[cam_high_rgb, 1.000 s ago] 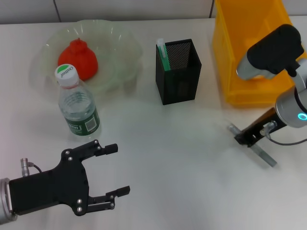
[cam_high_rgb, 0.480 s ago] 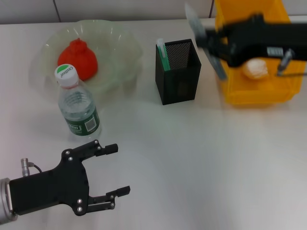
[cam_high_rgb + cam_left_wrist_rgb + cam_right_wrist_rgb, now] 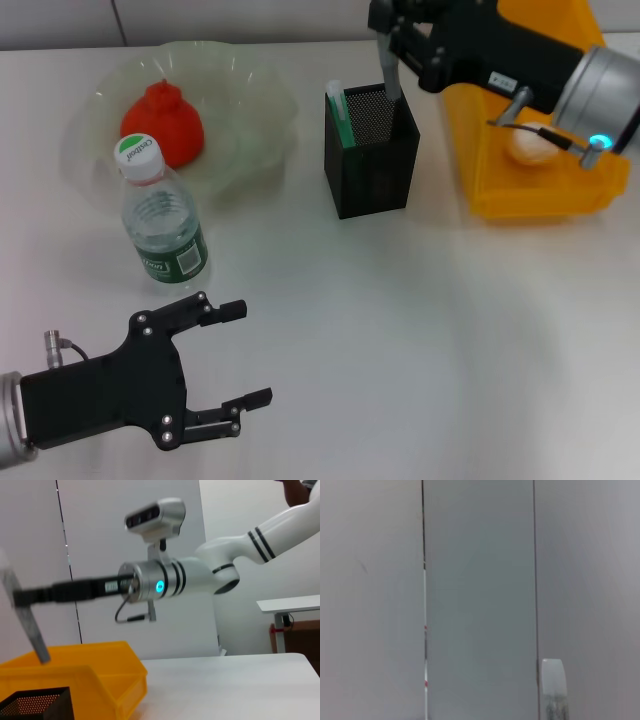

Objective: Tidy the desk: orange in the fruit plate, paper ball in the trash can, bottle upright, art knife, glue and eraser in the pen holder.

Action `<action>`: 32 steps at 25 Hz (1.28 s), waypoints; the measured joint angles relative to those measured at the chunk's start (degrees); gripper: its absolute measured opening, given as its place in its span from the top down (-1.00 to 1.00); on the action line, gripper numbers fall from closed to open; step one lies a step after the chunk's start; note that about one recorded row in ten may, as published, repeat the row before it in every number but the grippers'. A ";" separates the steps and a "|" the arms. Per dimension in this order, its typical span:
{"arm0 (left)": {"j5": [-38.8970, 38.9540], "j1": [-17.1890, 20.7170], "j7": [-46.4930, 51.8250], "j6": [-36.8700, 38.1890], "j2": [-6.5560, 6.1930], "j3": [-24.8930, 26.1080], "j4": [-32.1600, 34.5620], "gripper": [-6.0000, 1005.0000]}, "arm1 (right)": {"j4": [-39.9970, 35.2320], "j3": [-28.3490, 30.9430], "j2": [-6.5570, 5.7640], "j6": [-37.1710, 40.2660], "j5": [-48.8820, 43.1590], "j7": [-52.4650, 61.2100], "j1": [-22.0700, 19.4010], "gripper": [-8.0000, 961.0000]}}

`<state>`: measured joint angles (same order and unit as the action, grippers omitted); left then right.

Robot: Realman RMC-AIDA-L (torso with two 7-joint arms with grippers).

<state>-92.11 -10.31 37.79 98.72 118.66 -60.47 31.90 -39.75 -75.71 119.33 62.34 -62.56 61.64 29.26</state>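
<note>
The right gripper (image 3: 392, 40) is up at the far edge of the desk (image 3: 400, 320), right over the pen holder (image 3: 372, 150). Its fingers are pinched tight on the grey art knife (image 3: 390, 75), and the knife's low end is still above the holder. A green and white stick (image 3: 340, 112) stands in the holder too.

The paper ball (image 3: 530, 145) lies inside the trash can (image 3: 530, 190) at the far right corner. The orange (image 3: 163, 125) sits in the fruit plate (image 3: 250, 100) at the far left. The bottle (image 3: 162, 222) stands up straight just in front of the plate.

The left gripper (image 3: 225, 355) rests by the near left corner, fingers spread wide, holding nothing.
</note>
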 joint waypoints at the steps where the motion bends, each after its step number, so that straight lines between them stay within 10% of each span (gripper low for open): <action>1: 0.00 0.00 0.00 0.00 0.00 0.00 0.00 -0.61 | 2.12 0.30 0.09 -0.01 0.17 -1.54 0.89 0.70; 19: 0.00 -0.12 0.00 -0.02 0.00 0.24 0.00 -0.61 | 13.13 3.63 0.12 0.18 0.61 -6.78 5.99 0.55; 32: 0.00 0.08 0.00 0.19 -0.18 0.45 0.00 -0.61 | 4.45 2.89 -0.67 21.26 -7.14 -7.00 -11.11 0.15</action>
<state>-92.11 -10.22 37.79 98.90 118.47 -60.03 31.90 -35.30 -72.82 118.66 83.60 -69.69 54.64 18.14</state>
